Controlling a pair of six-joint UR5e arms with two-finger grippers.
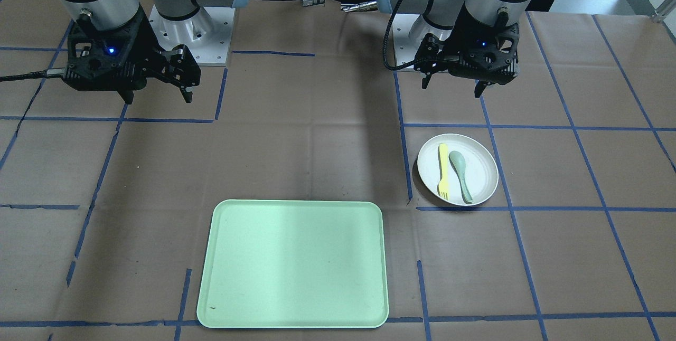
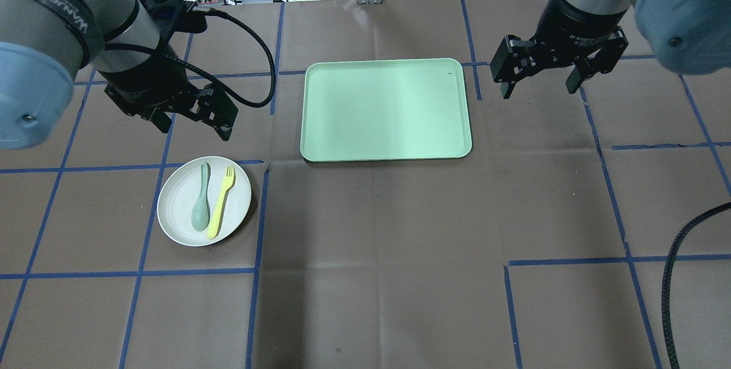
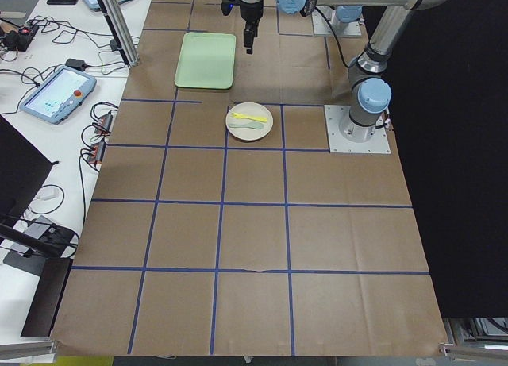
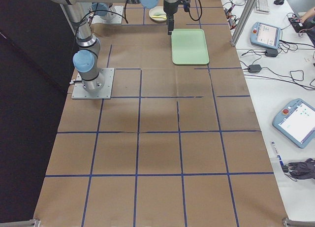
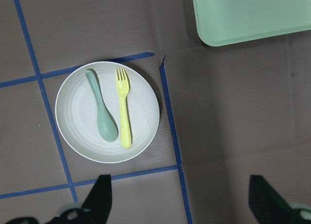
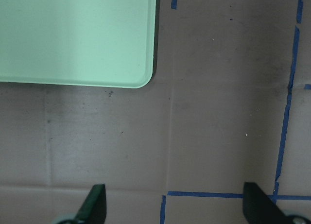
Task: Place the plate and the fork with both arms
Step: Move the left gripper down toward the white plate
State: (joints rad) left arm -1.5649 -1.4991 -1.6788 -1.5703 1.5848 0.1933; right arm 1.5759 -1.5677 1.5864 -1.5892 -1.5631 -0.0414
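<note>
The round off-white plate (image 2: 174,209) rests on the brown table on my left side, also visible as the plate (image 1: 483,172) and the plate (image 5: 141,107). On it lie the pale-yellow fork (image 2: 221,200) and a grey-green spoon (image 2: 201,209), side by side. In the left wrist view the fork (image 5: 124,112) points its tines away from the camera. My left gripper (image 2: 195,132) hovers open just beyond the plate, holding nothing. My right gripper (image 2: 538,92) hangs open and empty to the right of the tray.
A rectangular mint-green tray (image 2: 385,109) lies mid-table between the two grippers, its corner showing in the right wrist view as the tray (image 6: 73,34). Blue tape lines grid the brown paper. Cables and teach pendants sit on the white bench beyond the table edge.
</note>
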